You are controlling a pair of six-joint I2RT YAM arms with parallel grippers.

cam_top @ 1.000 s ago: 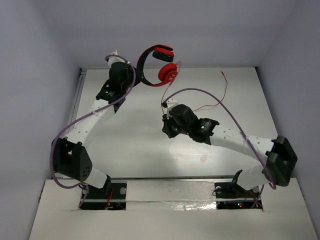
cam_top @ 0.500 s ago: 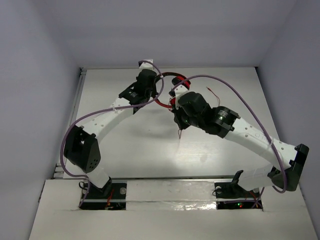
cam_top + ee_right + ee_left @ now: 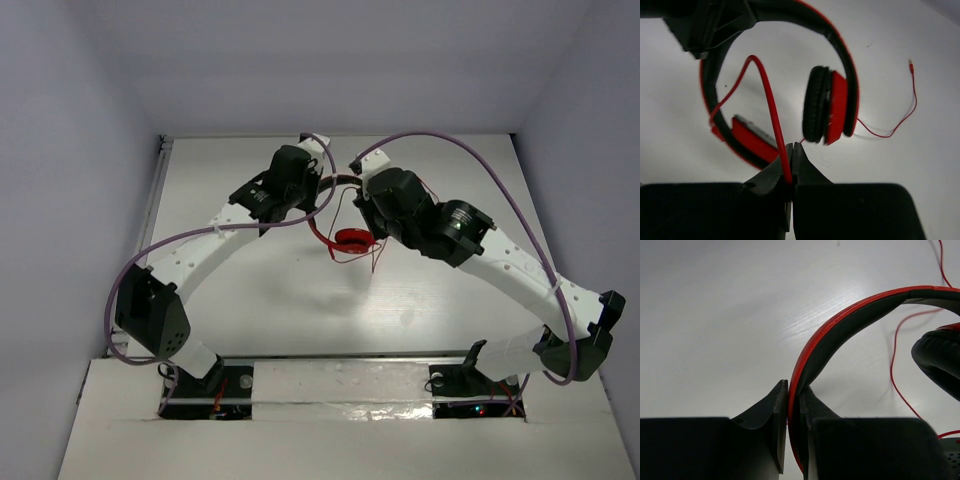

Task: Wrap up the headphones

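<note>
The red headphones hang above the middle of the table between my two grippers. My left gripper is shut on the red-and-black headband, which arcs up and to the right past a black ear pad. My right gripper is shut on the thin red cable, at the right side of the headphones. In the right wrist view one earcup hangs edge-on and the other sits lower left. The cable's plug end trails over the table.
Thick purple robot cables loop over both arms near the headphones. White walls close the table at the back and sides. The table's left rim runs beside the left arm.
My left gripper has carried the headphones from high at the back wall rightward and down toward the table's middle. My right gripper, still on the cable, has moved back to meet them.
</note>
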